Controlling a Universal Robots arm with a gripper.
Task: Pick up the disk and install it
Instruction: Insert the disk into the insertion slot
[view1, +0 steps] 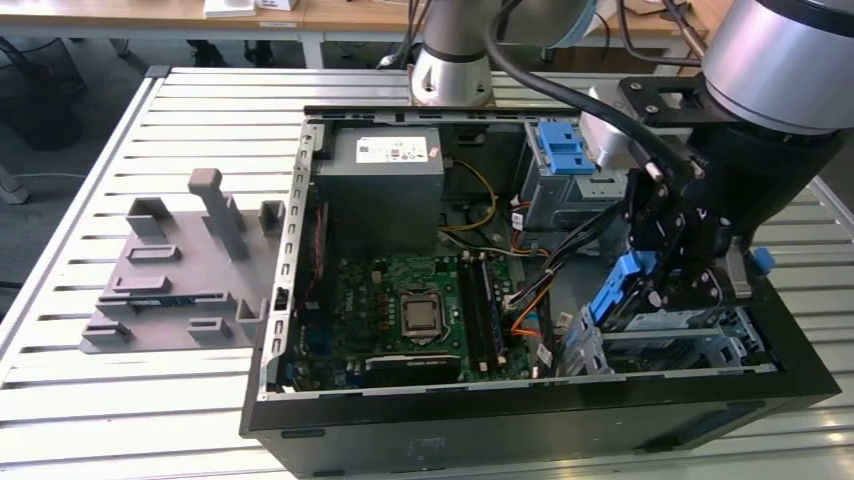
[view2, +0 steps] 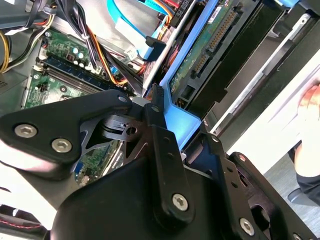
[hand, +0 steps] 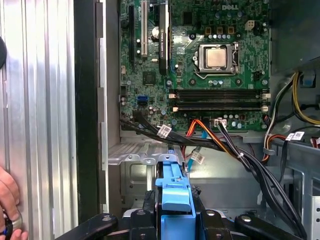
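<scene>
Black metal gripper (view1: 681, 295) clamped on disk (view1: 623, 290) by its glossy blue plastic frame; flat slab at silver sheet-metal drive cage (view1: 741, 345) inside open black case (view1: 534, 415); ribbed table (view1: 134, 400).

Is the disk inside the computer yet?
Partly in: the gripper holds the disk on edge, low inside the open case at its metal cage. Fully seated: cannot tell.
</scene>
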